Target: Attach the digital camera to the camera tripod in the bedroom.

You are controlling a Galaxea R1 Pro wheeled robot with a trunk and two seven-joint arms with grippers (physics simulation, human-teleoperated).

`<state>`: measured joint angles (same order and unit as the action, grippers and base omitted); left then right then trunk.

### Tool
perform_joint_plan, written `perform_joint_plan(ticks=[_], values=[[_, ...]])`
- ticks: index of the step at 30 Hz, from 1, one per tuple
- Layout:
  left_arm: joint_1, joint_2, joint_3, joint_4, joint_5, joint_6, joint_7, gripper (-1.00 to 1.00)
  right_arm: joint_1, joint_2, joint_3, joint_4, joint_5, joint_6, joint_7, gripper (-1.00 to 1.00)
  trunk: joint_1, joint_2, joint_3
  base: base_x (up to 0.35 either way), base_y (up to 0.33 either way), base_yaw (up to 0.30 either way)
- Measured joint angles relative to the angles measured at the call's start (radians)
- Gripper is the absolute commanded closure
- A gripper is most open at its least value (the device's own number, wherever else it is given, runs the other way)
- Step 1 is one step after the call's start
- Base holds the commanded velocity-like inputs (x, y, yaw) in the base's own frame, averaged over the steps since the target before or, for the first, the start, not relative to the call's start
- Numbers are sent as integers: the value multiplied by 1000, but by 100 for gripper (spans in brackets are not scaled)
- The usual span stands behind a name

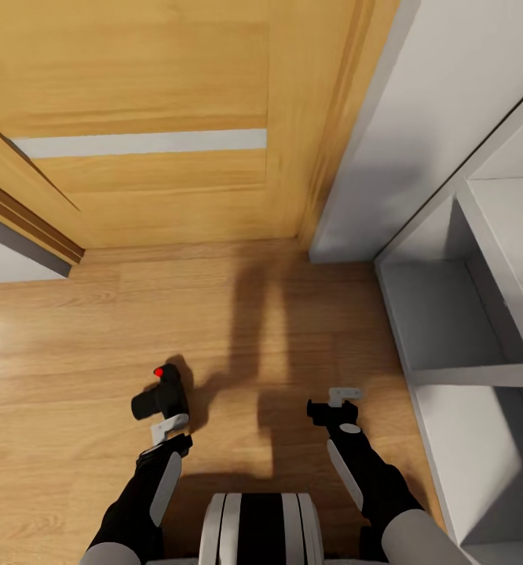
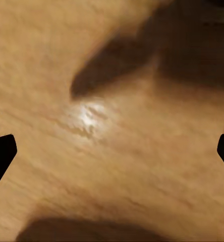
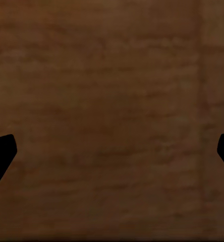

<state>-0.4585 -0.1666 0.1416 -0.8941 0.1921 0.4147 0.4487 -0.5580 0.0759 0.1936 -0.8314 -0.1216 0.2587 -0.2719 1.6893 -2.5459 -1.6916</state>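
**Camera on the floor by the left gripper, robot facing a wooden door**

Nearest the head camera is the robot's own trunk (image 1: 260,527), with its 2 arms reaching forward on either side. The left gripper (image 1: 166,424) is empty near the digital camera (image 1: 162,396), a small black body with a red dot on top, resting in front of the arm on the wood floor (image 1: 73,377). It looks open and not yet on the camera, though the exact gap between fingers and body is hard to read. In the left wrist view, 2 dark fingertips (image 2: 1,154) sit at the frame edges with only floor and shadow between them (the camera itself is not visible there).

The right gripper (image 1: 334,406) holds nothing; its dark fingertips (image 3: 1,154) stand far apart in its wrist view, above shaded floor, so it appears wide and free to help later.

Further off, a white shelf unit (image 1: 466,314) runs along the right, and a wooden door (image 1: 159,118) fills the far wall. By my reading the robot has yet to pick up the camera, and the attaching step lies ahead.
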Motion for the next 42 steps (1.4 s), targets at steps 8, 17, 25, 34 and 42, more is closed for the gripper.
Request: perform_joint_plan(ticks=[8,17,25,34,42], values=[[1,-1,-39,-39,33,-40,-2,-100,0,2,-8,-39,8,-39,-7,-100,0,0,-4,0,0,0],[1,0,-16,-24,9,-67,-7,-100,0,-6,-6,-88,8,-28,-19,-100,0,0,-4,0,0,0],[2,-1,-18,-23,9,-74,-13,-100,0,-12,-10,-133,5,-44,-22,-100,0,0,-4,0,0,0],[1,-2,-18,-15,8,-74,-60,-100,0,-12,-10,-164,4,-51,-22,-100,0,0,-4,0,0,0],[1,-3,-18,-13,10,-74,-97,-100,0,-12,-10,-162,3,-51,-21,-100,0,0,-4,0,0,0]])
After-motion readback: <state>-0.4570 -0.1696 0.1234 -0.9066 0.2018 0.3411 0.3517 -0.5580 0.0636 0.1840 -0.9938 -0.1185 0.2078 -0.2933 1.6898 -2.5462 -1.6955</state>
